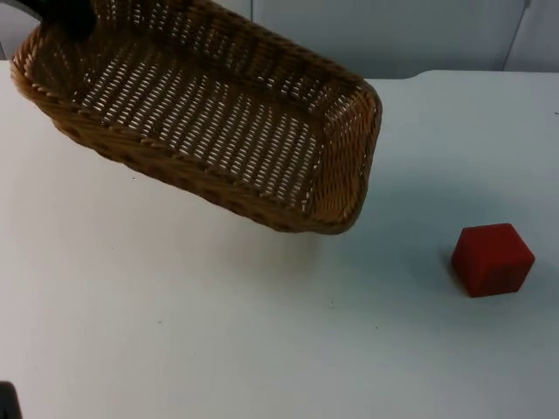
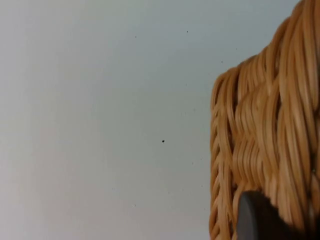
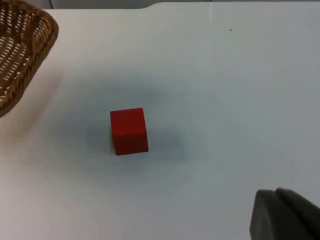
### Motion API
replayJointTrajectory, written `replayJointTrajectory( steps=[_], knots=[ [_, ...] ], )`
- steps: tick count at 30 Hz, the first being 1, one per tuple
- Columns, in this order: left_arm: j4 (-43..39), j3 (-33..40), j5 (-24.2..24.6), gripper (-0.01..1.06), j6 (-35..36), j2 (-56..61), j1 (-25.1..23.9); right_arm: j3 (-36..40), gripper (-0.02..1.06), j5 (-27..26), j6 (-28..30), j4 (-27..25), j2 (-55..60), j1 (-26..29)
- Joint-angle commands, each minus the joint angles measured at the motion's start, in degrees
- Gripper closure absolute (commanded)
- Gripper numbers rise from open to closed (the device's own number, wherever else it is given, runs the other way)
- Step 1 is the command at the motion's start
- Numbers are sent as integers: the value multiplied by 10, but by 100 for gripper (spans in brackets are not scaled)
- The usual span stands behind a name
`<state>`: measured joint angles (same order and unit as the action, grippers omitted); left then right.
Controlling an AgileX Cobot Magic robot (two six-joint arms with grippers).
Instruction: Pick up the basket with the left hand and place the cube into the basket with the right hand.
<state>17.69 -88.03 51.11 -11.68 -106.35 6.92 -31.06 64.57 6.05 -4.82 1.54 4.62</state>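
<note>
A brown wicker basket hangs tilted above the white table at the upper left of the top view, casting a soft shadow beneath it. My left gripper is shut on the rim at the basket's far left end. In the left wrist view its fingertip presses against the weave of the basket. A red cube rests on the table to the right of the basket, apart from it. My right gripper hovers above the table, a short way from the cube and not touching it, with the basket's corner beyond.
The grey partition wall closes the table's far edge behind the basket. A small dark object sits at the near left corner. Bare white table stretches between the basket and the near edge.
</note>
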Motion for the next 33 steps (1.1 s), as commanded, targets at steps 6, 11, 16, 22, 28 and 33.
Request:
replayJointTrajectory(
  steps=[6, 11, 16, 22, 28, 33],
  knots=[
    [134, 97, -45, 105, -74, 32, -46, 3, 105, -3, -1, 0, -2, 4],
    [182, 119, -46, 105, -95, 32, -48, 3, 105, -3, -1, 0, -2, 4],
    [201, 119, -49, 105, -95, 32, -48, 3, 105, -3, -1, 0, -2, 4],
    [201, 119, -49, 105, -95, 32, -48, 3, 105, -3, -1, 0, -2, 4],
    [200, 119, -49, 105, -95, 32, -48, 3, 105, -3, -1, 0, -2, 4],
    [200, 119, -49, 105, -95, 32, -48, 3, 105, -3, -1, 0, -2, 4]
  ],
)
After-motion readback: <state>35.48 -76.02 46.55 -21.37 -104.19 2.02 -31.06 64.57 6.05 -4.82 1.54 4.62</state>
